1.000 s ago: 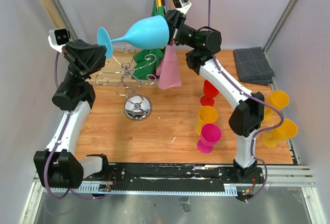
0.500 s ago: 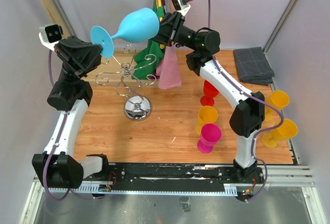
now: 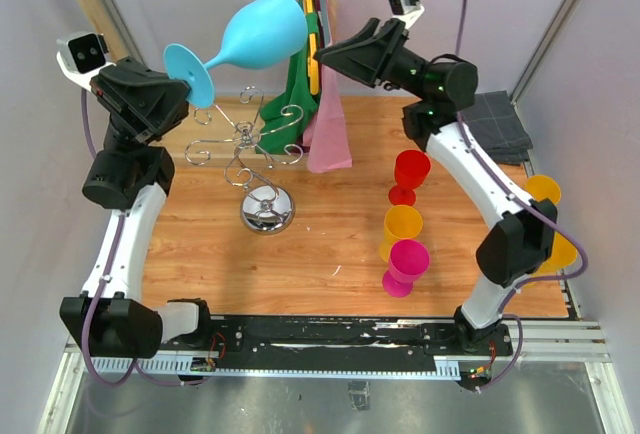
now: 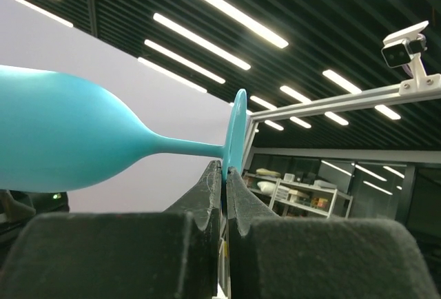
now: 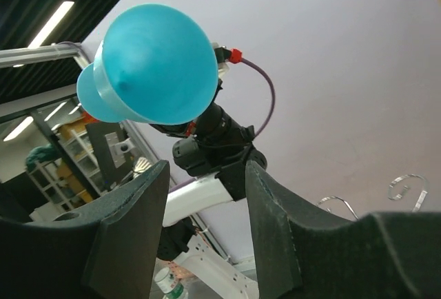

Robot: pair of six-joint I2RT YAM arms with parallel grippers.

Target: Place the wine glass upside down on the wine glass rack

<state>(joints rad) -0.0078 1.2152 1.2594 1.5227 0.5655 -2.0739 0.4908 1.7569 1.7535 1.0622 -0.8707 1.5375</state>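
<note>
Wine glass rack (image 3: 250, 149) is standing low, hung clothes (image 3: 328, 134) crowding just behind, open room in front. Wine glass (image 3: 262, 32) is lying sideways aloft near it; prob. light, slick, breakable. Left gripper (image 4: 224, 175) is pinching the foot's edge, thin hold; right gripper (image 5: 207, 168) is gaping, holding nothing

The wine glass (image 3: 262, 32) looks matt, perhaps plastic.
</note>
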